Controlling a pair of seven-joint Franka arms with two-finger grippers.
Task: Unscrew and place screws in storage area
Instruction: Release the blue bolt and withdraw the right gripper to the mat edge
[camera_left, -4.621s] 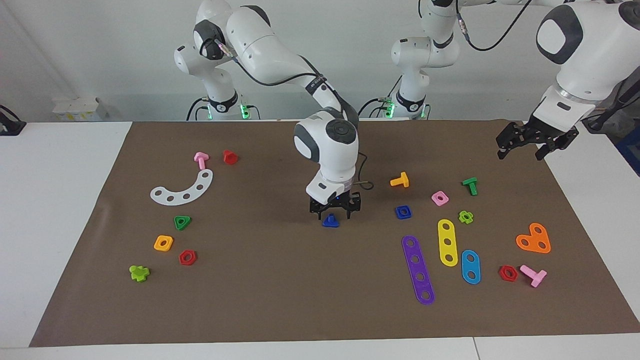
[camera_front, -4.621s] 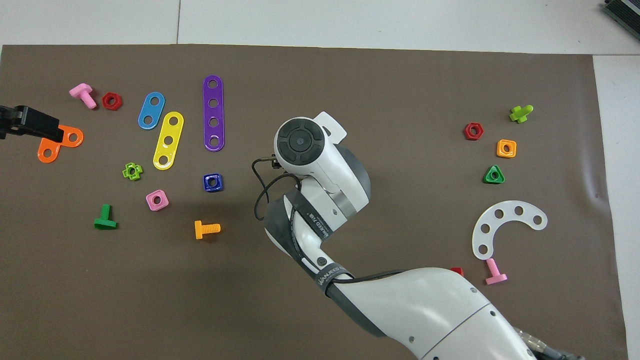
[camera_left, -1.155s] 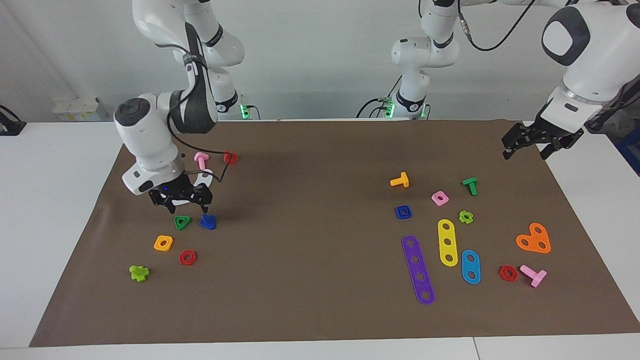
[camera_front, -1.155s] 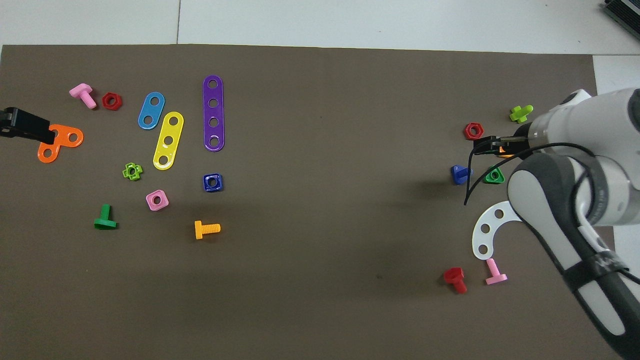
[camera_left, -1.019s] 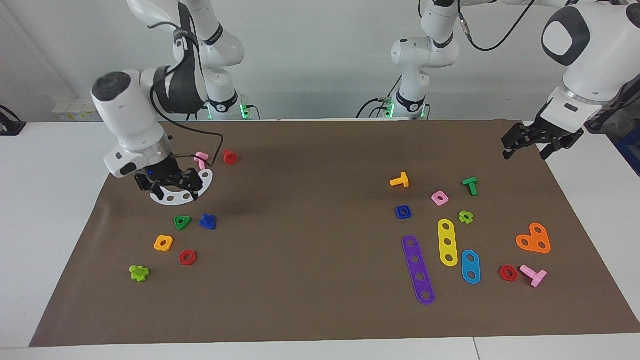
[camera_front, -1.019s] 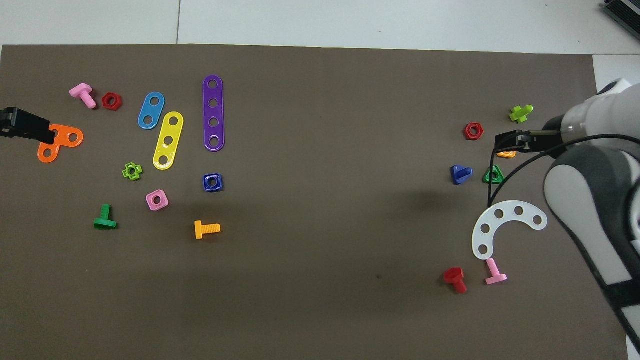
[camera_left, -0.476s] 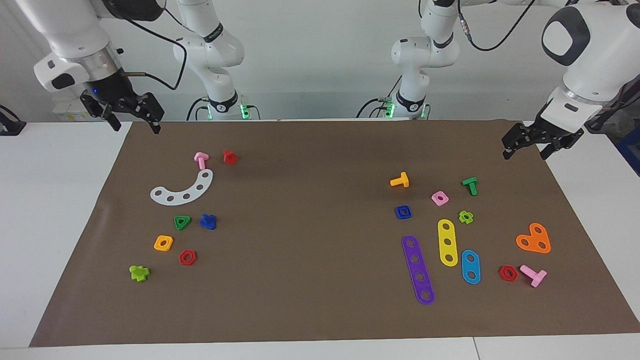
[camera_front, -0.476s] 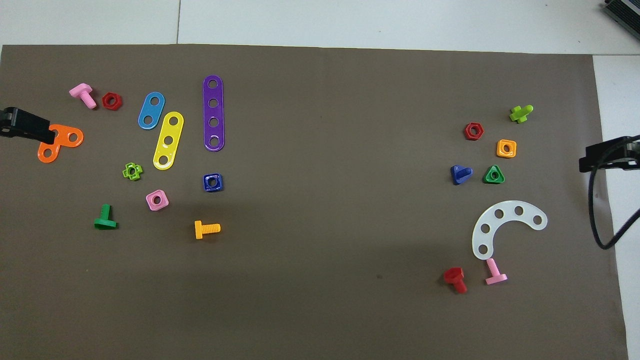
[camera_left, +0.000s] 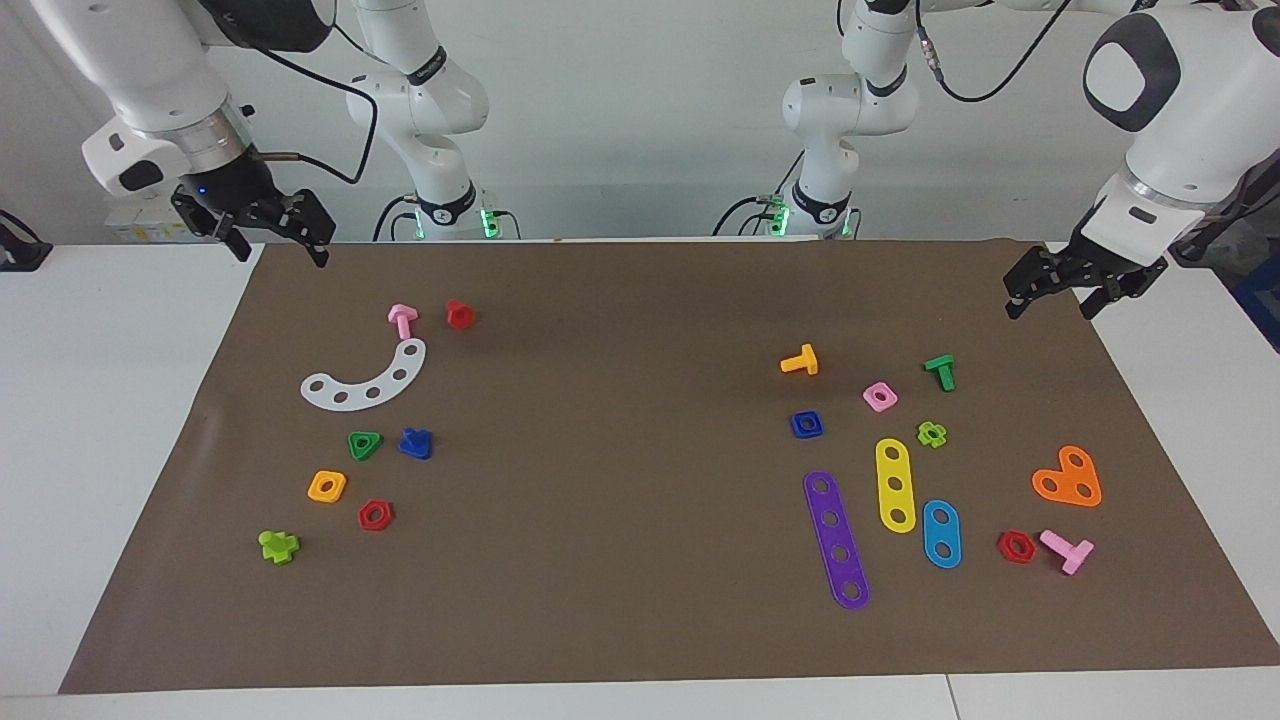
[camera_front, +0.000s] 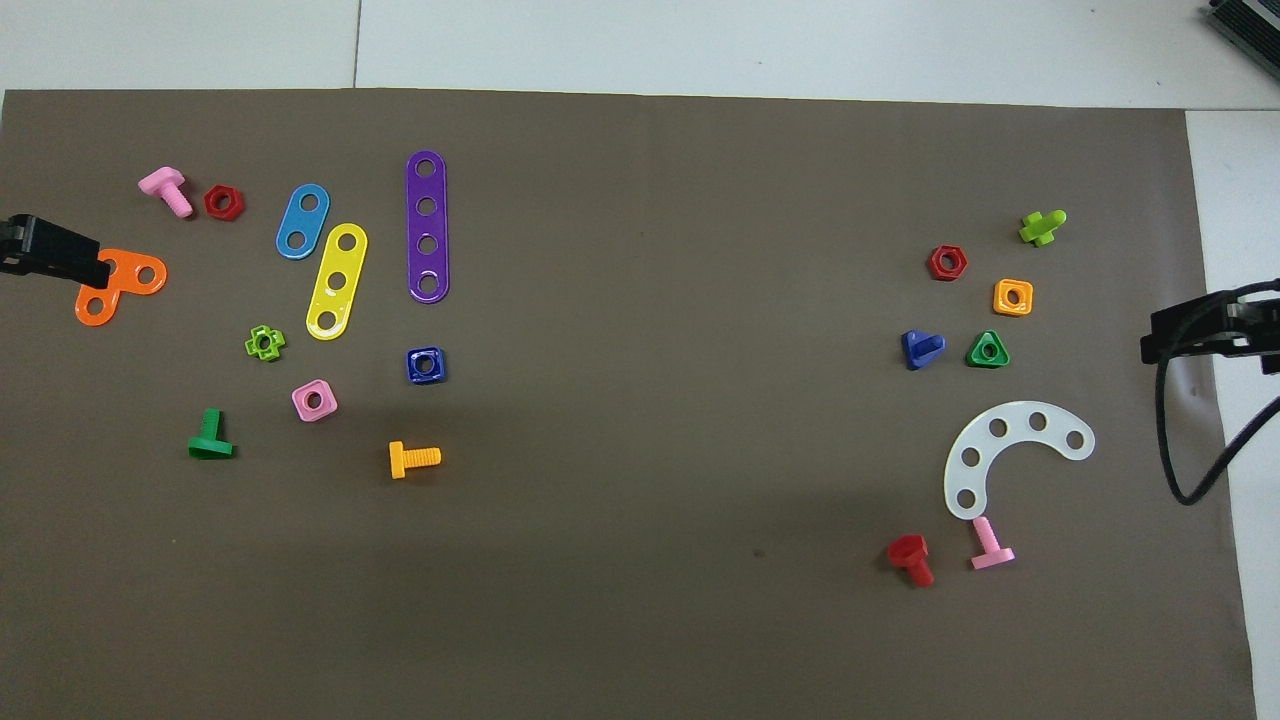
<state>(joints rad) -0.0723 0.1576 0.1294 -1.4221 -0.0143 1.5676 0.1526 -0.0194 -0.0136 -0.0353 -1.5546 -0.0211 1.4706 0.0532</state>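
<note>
A blue screw (camera_left: 415, 443) (camera_front: 920, 348) lies on the brown mat, its post pointing sideways, touching nothing. It rests in the storage area (camera_left: 392, 478) (camera_front: 958, 305), beside the green triangular nut (camera_left: 364, 444) and between the white curved strip (camera_left: 365, 380) and the red hex nut (camera_left: 375, 515). My right gripper (camera_left: 282, 250) (camera_front: 1195, 335) hangs open and empty in the air over the mat's edge at the right arm's end. My left gripper (camera_left: 1050, 306) (camera_front: 55, 255) waits open and empty over the mat's corner at the left arm's end.
A blue square nut (camera_left: 806, 424), orange bolt (camera_left: 800, 361), pink nut, green bolt and purple (camera_left: 836, 540), yellow and blue strips lie toward the left arm's end. An orange square nut (camera_left: 327, 486), lime piece, pink bolt (camera_left: 402, 320) and red bolt (camera_left: 460, 314) lie around the storage area.
My right gripper carried the blue screw from mid-mat to beside the green nut, let it go, then rose and drew back to the mat's edge. The left arm stayed put.
</note>
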